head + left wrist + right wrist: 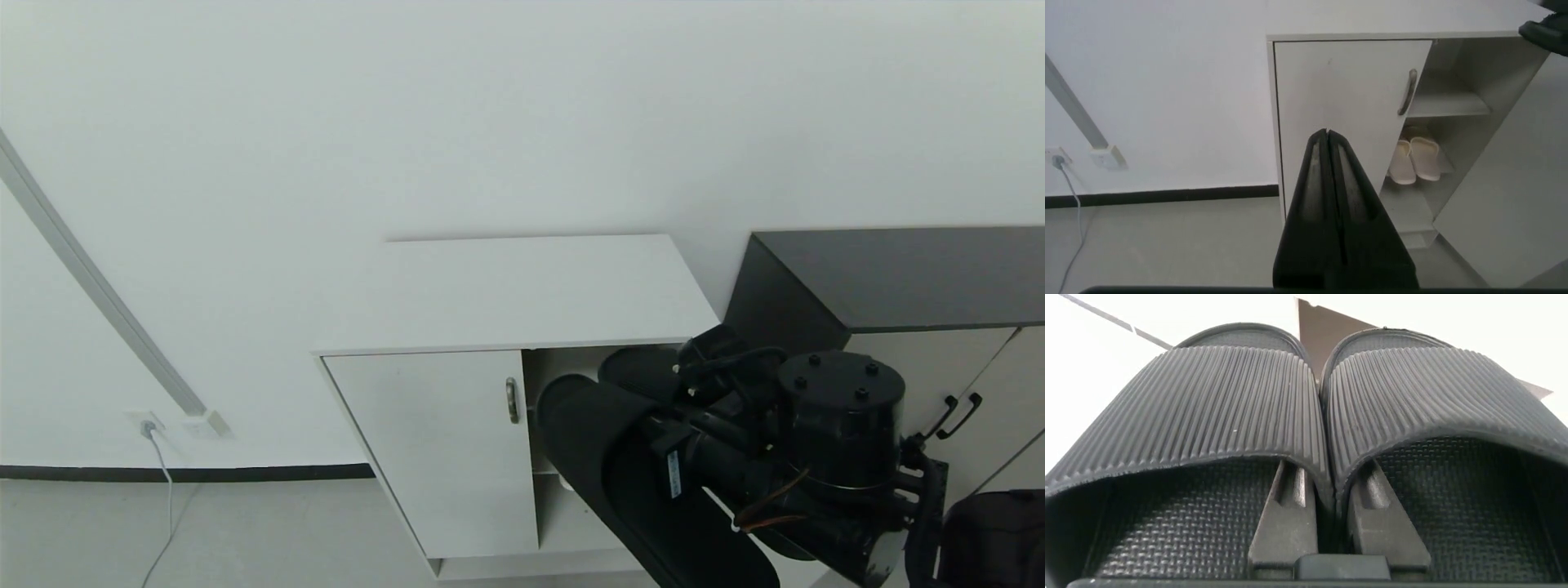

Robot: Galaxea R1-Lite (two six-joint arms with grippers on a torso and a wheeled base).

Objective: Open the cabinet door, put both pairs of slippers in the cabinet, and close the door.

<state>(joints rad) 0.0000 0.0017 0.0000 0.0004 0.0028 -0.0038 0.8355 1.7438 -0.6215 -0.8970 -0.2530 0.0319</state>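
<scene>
The white cabinet stands against the wall with its left door shut and its right door swung open. A pair of white slippers lies side by side on the lower shelf inside. My right gripper is shut on the pair of black ribbed slippers, pinching their inner edges together. In the head view the black slippers hang in front of the open compartment. My left gripper is shut on nothing, held back from the cabinet and facing its shut door.
A second cabinet with a dark top and black handles adjoins on the right. A wall socket with a cable and a slanted conduit are on the wall to the left. Bare floor lies left of the cabinet.
</scene>
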